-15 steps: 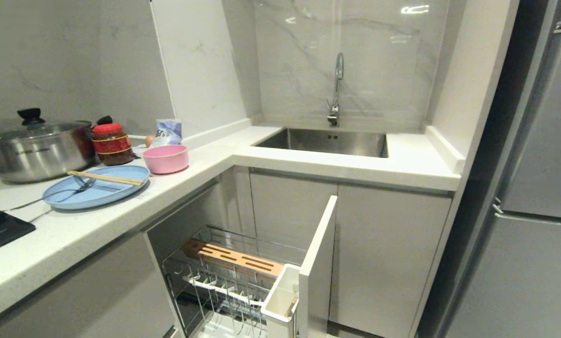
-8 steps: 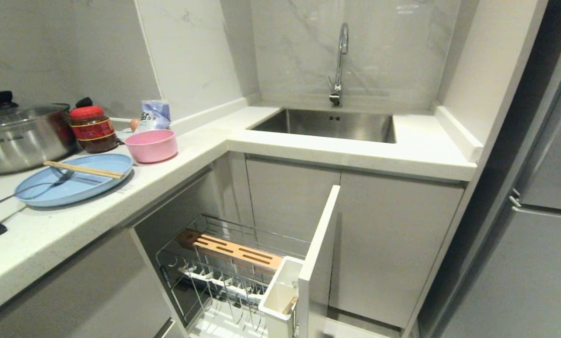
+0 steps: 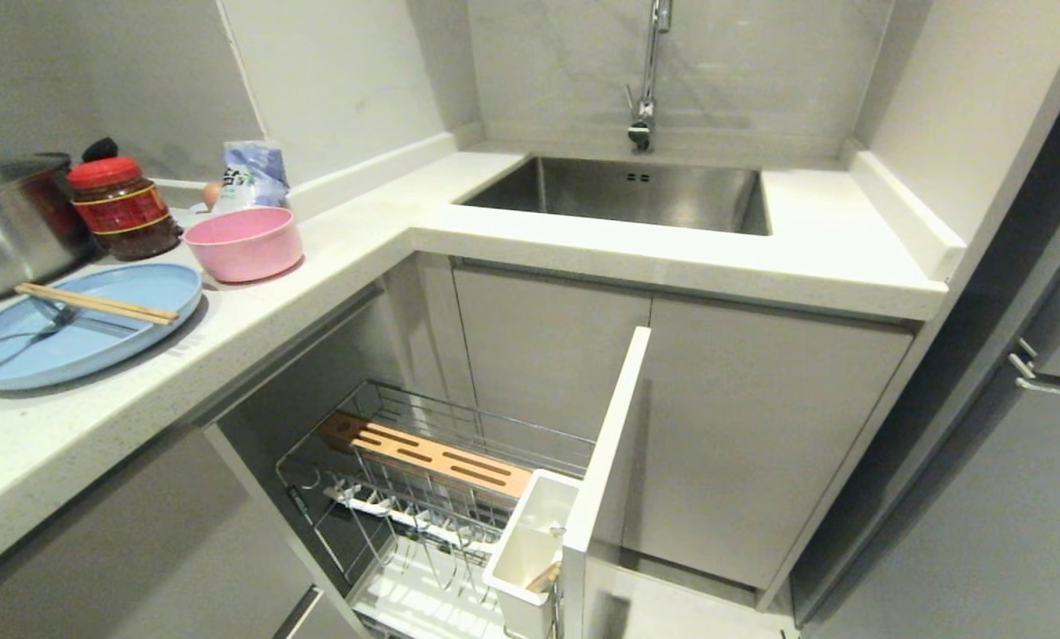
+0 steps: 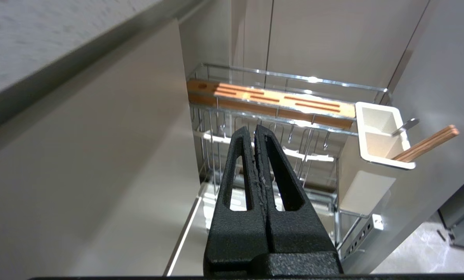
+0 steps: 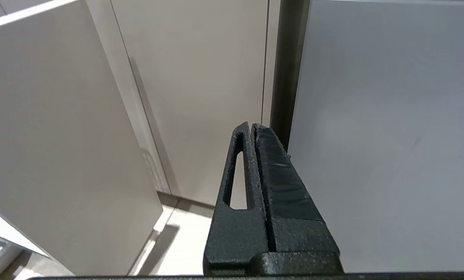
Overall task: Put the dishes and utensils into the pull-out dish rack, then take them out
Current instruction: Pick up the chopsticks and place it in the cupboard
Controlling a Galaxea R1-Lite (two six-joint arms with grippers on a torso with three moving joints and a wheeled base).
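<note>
On the counter at the left lies the light-blue plate [image 3: 95, 342], with wooden chopsticks [image 3: 95, 303] and a fork [image 3: 51, 318] resting on it. The pink bowl [image 3: 244, 242] stands just behind. Below, the dish rack [image 3: 379, 497] is pulled out, with its wooden strip [image 3: 423, 454] and white utensil cup [image 3: 530, 546] at the front panel [image 3: 605, 470]. In the left wrist view the cup [image 4: 379, 134] holds wooden chopsticks [image 4: 430, 142] and a metal handle [image 4: 407, 125]. My left gripper [image 4: 254, 128] hangs shut and empty before the rack [image 4: 286, 77]. My right gripper [image 5: 252, 126] is shut and empty, facing a cabinet door.
A steel pot [image 3: 6, 222], a red-lidded jar [image 3: 122, 209] and a packet [image 3: 253, 173] stand behind the dishes. The sink [image 3: 619, 191] and faucet [image 3: 650, 71] are at the back. Cabinet doors [image 3: 743, 426] are beside the rack, and a grey fridge [image 3: 1027, 461] is on the right.
The whole head view has tilted downward, so the counter sits higher in the picture and more of the rack shows. Nothing on the counter or in the rack has moved.
</note>
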